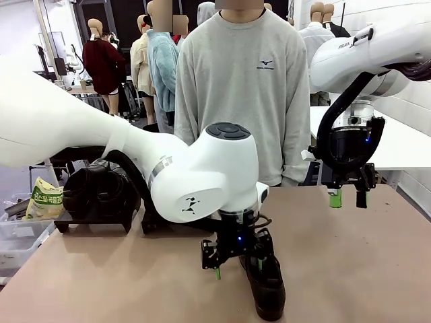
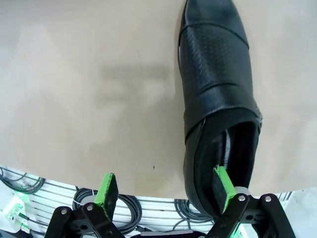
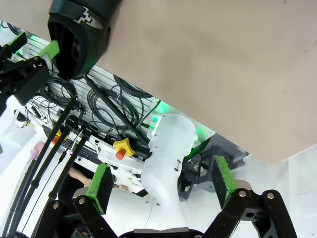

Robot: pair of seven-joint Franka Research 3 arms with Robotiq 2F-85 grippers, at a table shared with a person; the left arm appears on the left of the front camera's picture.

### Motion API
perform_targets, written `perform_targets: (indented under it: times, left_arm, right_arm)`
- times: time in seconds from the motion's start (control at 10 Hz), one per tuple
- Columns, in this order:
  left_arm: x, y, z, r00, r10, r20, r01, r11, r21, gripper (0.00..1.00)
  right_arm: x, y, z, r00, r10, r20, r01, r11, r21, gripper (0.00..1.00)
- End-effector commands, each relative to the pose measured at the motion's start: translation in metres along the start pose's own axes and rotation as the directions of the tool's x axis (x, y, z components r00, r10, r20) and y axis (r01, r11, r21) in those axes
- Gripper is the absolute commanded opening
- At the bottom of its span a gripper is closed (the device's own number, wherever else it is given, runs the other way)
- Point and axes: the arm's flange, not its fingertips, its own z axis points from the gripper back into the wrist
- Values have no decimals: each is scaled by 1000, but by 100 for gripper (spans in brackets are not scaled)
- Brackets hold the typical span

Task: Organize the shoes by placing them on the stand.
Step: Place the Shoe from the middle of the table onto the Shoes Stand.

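Beige and bare in its middle, the surface (image 1: 350,269) runs across the lower part of the front view, with a person in a grey sweatshirt (image 1: 242,87) standing at its far edge. At centre bottom lies one black shoe (image 1: 267,282). The left arm sweeps in from the left of the frame and bends down over it, wrist pointing straight at the surface. Its left claw (image 1: 237,268) is spread wide and released — in the left wrist view one green pad (image 2: 222,186) sits at the shoe's (image 2: 218,99) open heel, the other out over bare surface. At left middle, a low black stand (image 1: 94,219) carries more black shoes (image 1: 101,192). The right arm hangs at upper right, its right claw (image 1: 348,197) pointing down, open and empty, above the surface.
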Motion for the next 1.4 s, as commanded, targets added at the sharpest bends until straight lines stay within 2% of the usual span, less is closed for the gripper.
perform_targets:
  times: [0.0,0.2,0.3,0.4,0.8,0.9,1.3]
  left_arm:
    - [3,-9,-9,998,-43,-34,44,999,18,100]
    - [2,-14,-25,997,-66,-49,67,997,21,100]
    - [1,-15,-29,992,-91,-85,91,996,5,100]
    - [1,-17,-29,991,-110,-78,110,994,-3,84]
    - [0,-22,-32,986,-131,-106,129,991,-19,5]
    - [-1,-24,-33,985,-135,-112,133,991,-25,0]
    - [-6,-34,-35,979,-164,-120,161,986,-39,0]
  right_arm:
    - [0,0,1,1000,0,0,0,1000,-2,100]
    - [0,0,1,1000,0,0,0,1000,-2,100]
    - [0,0,1,1000,0,0,0,1000,-2,100]
    - [0,0,1,1000,0,0,0,1000,-2,100]
    - [0,0,1,1000,0,0,0,1000,-2,100]
    - [0,0,1,1000,0,0,0,1000,-2,100]
    - [0,0,1,1000,0,0,0,1000,-2,100]
